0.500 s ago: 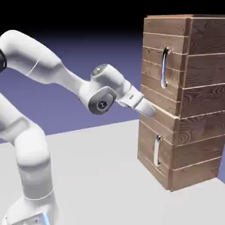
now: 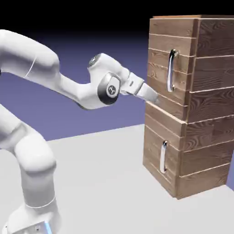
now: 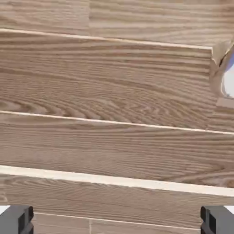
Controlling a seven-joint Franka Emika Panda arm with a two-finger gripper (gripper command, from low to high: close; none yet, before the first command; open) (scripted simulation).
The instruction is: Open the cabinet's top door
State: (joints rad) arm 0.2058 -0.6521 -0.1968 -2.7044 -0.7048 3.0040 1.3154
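Observation:
The cabinet [image 2: 201, 137] of brown wood planks stands at the exterior view's right. Its top door [image 2: 160, 68] is shut and carries a long curved silver handle [image 2: 172, 71]. My gripper [image 2: 153, 96] points at the lower left part of that door, very near the wood, down and left of the handle. In the hand view, wood planks [image 3: 114, 91] fill the picture. The two grey fingertips [image 3: 16, 219] sit far apart at the bottom corners with nothing between them, so the gripper is open. A silver piece of the handle [image 3: 227, 77] shows at the right edge.
A shorter lower door [image 2: 157, 160] with a small silver handle [image 2: 163, 156] sits under the top door. The grey table [image 2: 105, 183] runs from the arm's base to the cabinet's foot.
The hand has risen and drawn slightly nearer the top door's lower left. The wrist has rolled. The doors have not moved.

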